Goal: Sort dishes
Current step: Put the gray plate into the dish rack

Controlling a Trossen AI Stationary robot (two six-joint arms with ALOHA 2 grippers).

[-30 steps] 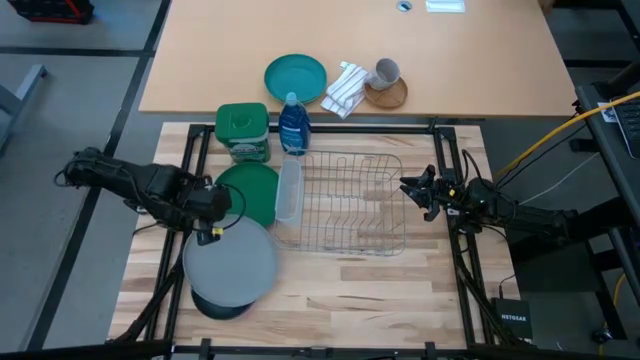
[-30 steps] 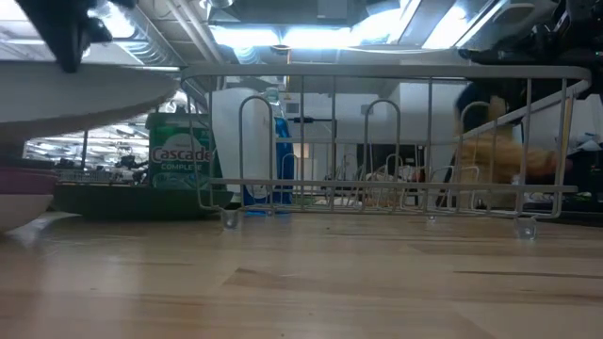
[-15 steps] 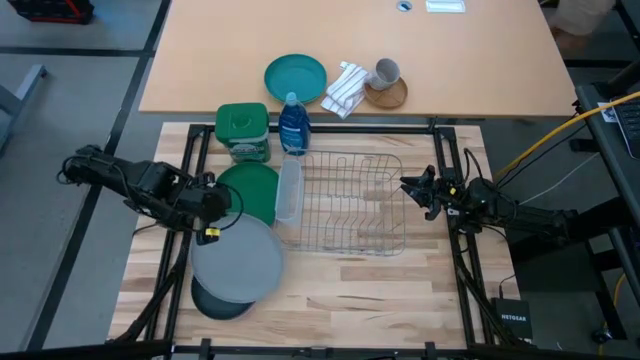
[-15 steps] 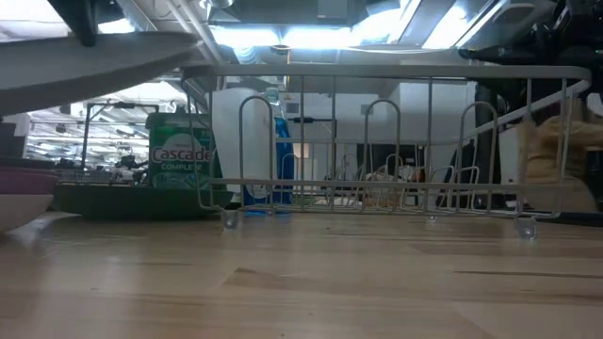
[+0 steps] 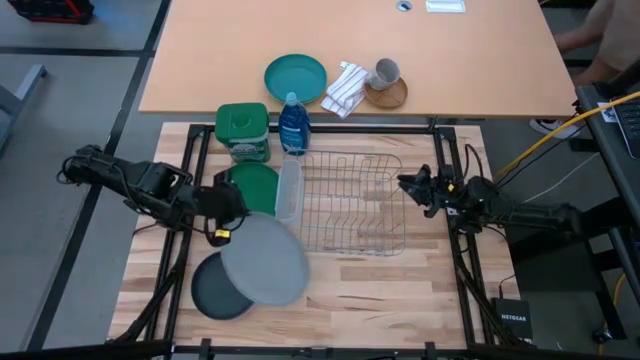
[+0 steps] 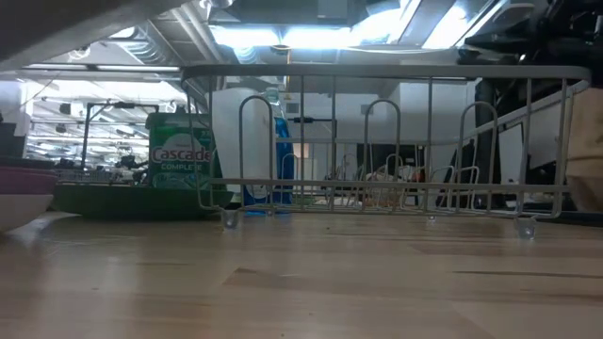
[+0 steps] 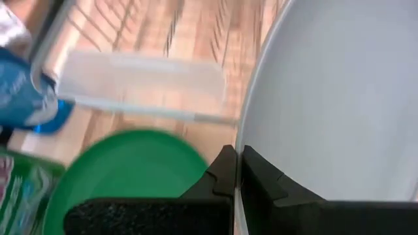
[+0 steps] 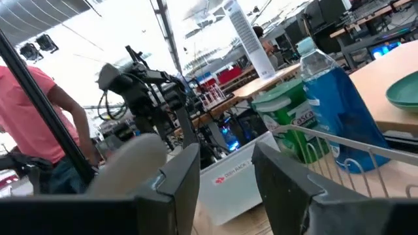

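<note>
The left gripper (image 5: 226, 213) is clamped tight on the rim of the large light grey plate (image 5: 264, 260), which it holds off the table, the plate spreading from the pinch toward the front of the table and the rack side. In the left wrist view the two dark fingers (image 7: 225, 171) meet on that rim edge. Partly under the raised plate, on the near side of the gripper, lies the dark grey plate (image 5: 212, 290) on the wooden table (image 5: 380, 290). Just beyond the gripper, toward the back, the green plate (image 5: 252, 186) lies flat; farther back stands the green-lidded tub (image 5: 242, 130) with the blue bottle (image 5: 293, 124) beside it.

Between the two grippers sits the wire dish rack (image 5: 352, 205), with no plate in its slots; a clear cutlery holder (image 5: 289, 189) hangs on the side nearest the left gripper.

The left arm reaches in high from the table's left edge. The right gripper (image 5: 410, 186) hovers at the rack's far side, its fingers (image 8: 176, 176) standing apart with nothing between them, the arm stretched in from the right edge.
</note>
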